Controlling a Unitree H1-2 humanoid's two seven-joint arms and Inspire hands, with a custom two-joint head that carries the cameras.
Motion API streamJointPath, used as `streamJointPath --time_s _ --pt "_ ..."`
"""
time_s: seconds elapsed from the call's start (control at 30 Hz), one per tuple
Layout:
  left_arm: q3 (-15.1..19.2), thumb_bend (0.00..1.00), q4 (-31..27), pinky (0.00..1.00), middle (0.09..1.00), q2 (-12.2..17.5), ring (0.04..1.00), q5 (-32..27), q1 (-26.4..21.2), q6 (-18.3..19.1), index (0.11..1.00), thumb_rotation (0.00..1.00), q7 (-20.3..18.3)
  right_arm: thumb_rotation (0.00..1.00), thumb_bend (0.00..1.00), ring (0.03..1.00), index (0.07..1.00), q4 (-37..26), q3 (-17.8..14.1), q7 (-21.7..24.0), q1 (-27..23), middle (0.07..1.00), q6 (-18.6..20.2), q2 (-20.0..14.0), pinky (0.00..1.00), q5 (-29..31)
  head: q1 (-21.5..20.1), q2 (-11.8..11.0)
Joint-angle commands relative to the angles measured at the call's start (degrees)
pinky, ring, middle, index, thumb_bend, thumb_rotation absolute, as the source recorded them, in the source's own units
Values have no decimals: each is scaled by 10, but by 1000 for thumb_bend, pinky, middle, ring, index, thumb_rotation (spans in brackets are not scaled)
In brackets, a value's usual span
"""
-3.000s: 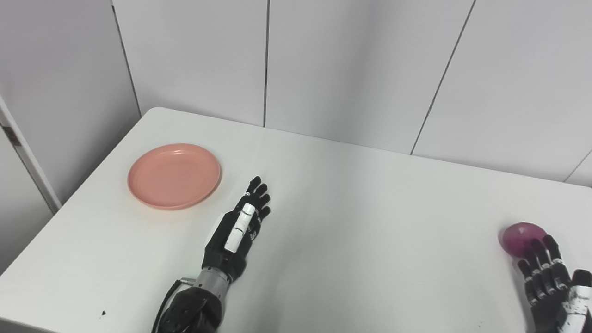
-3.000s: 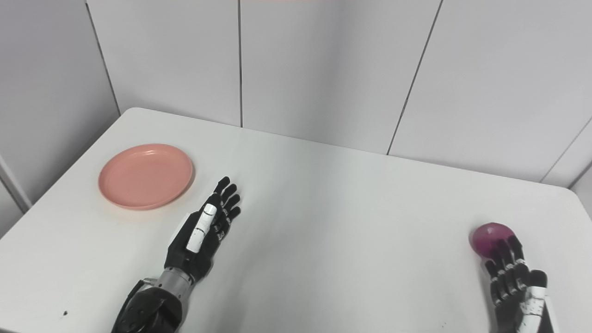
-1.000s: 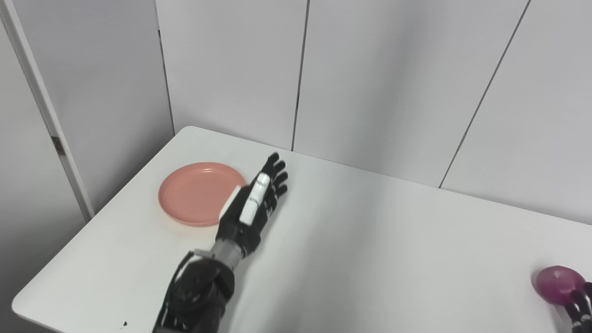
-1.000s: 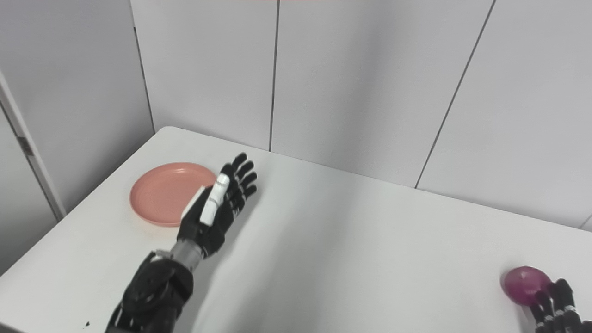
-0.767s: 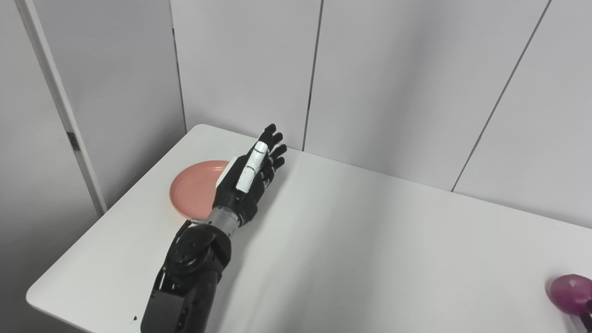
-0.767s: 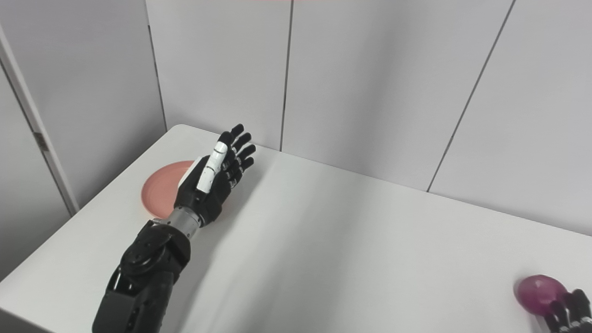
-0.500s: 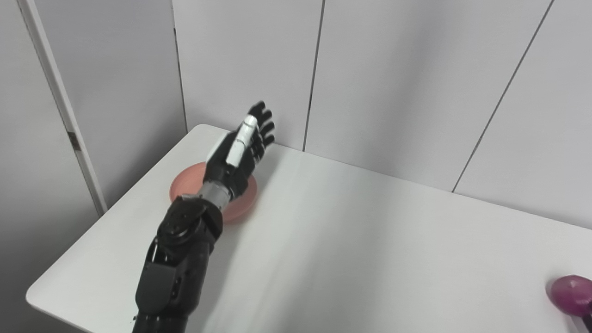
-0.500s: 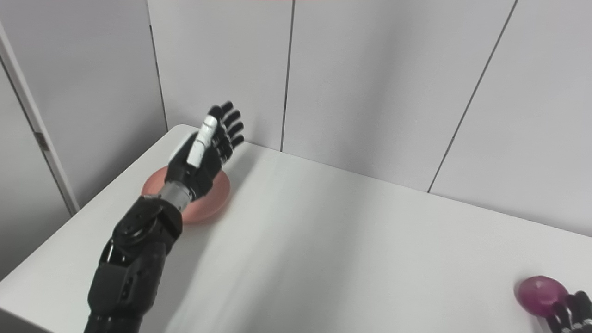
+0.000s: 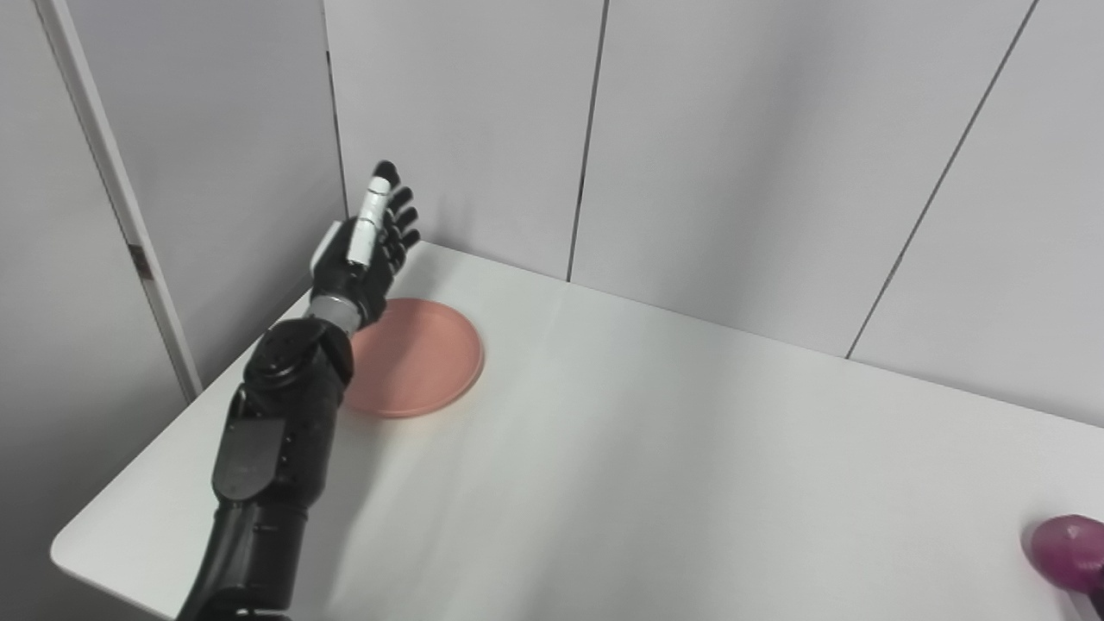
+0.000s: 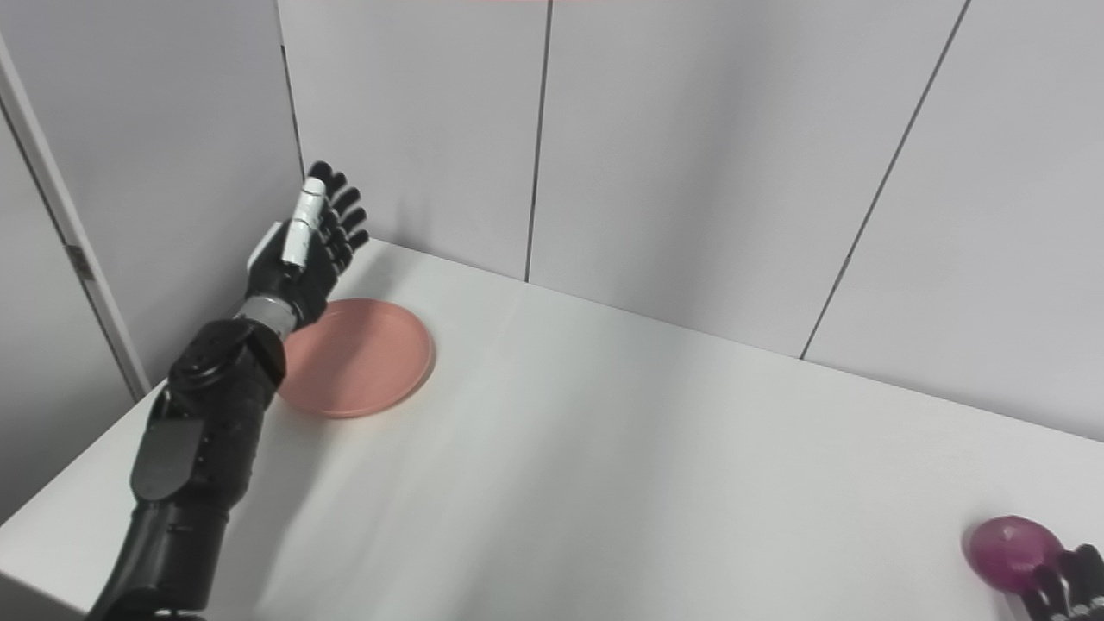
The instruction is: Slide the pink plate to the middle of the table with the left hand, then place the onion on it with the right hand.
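My left hand [image 9: 366, 250] is raised above the far-left corner of the white table [image 9: 655, 448], fingers straight and spread, holding nothing. Palm faces right, toward the wall side; the white-backed thumb [image 9: 369, 216] points up. The hand sits past the left rim of the round pink plastic plate [image 9: 423, 358], in the air, not touching it as far as I can see. My black forearm [image 9: 276, 431] runs up from the bottom-left edge and covers the plate's left rim.

The plate lies flat on the table near the far-left corner, well left of the table's middle.

The round purple onion [image 10: 1011, 541] sits on the table at the near-right, close to the frame's edge, well apart from the plate. Only the black fingertips [image 10: 1069, 576] of my right hand [image 10: 1059, 586] show, at the bottom-right corner, just beside the onion on its near-right side. Contact unclear, and I cannot tell whether that hand is spread or curled.

Grey wall panels [image 9: 733, 155] stand behind the table.
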Motion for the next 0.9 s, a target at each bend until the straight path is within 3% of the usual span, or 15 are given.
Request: streamJointPath --time_s 0.0,0.23,0.5,0.7,0.87 --pt "2 698 13 1000 985 26 998 3 -33 -42 1000 855 -15 992 851 1000 1000 51 12 7 39 1000 -9 30 1000 2 0 0" --pt "10 723 105 1000 979 74 1000 6 -40 -93 1000 856 -31 983 876 1000 1000 47 12 1 41 1000 -2 30 1000 0 0 0" --pt "22 678 130 1000 975 107 995 -1 -38 -104 1000 839 -50 998 863 1000 1000 56 13 4 38 1000 -7 27 1000 -2 1 0" --pt "9 694 178 942 884 138 884 24 -40 -134 979 805 -59 993 860 1000 1000 51 13 2 38 1000 -3 28 1000 -1 -1 -1" --pt "2 702 238 925 878 153 872 28 -52 -158 963 780 -78 1000 845 1000 1000 48 14 4 41 1000 -6 27 1000 -2 -5 -2"
